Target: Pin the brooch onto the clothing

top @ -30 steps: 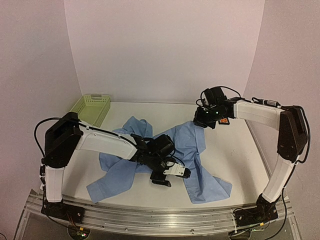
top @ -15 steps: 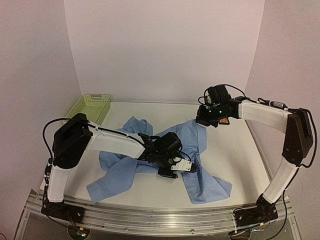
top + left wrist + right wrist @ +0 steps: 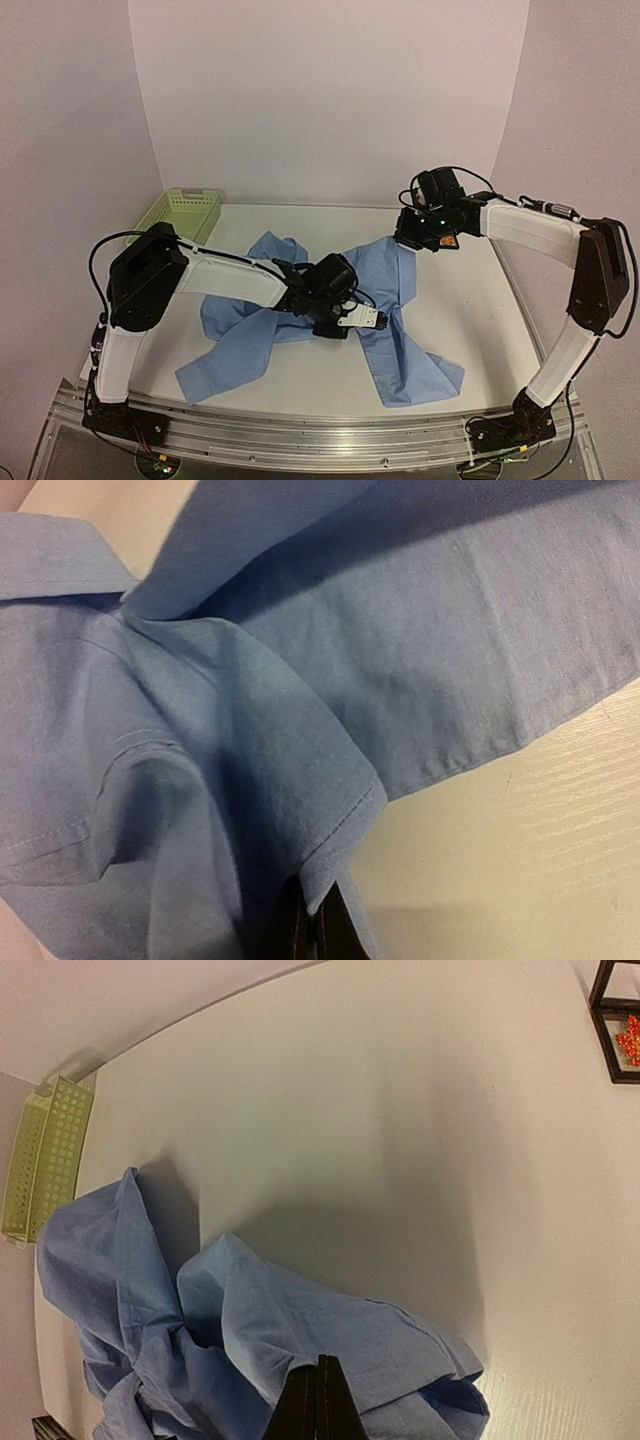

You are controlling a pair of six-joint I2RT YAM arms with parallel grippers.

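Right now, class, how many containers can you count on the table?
2. A pale green basket stands at the table's far left corner; a small black box holding the orange-red brooch sits near the far right. The shirt could hide others.

Plain light blue shirt [image 3: 410,360], no print, darker blue in folds, matching blue stitching on hems. Pale green basket [image 3: 182,215], grid of small holes. Orange-red brooch [image 3: 630,1040] in black-framed box [image 3: 603,1040]. Cream-white table [image 3: 480,290], faint wood grain. White left arm [image 3: 230,280] and right arm [image 3: 520,228], black joints. Black left gripper [image 3: 310,932], black right gripper [image 3: 320,1400]. Pale lilac walls [image 3: 330,100].
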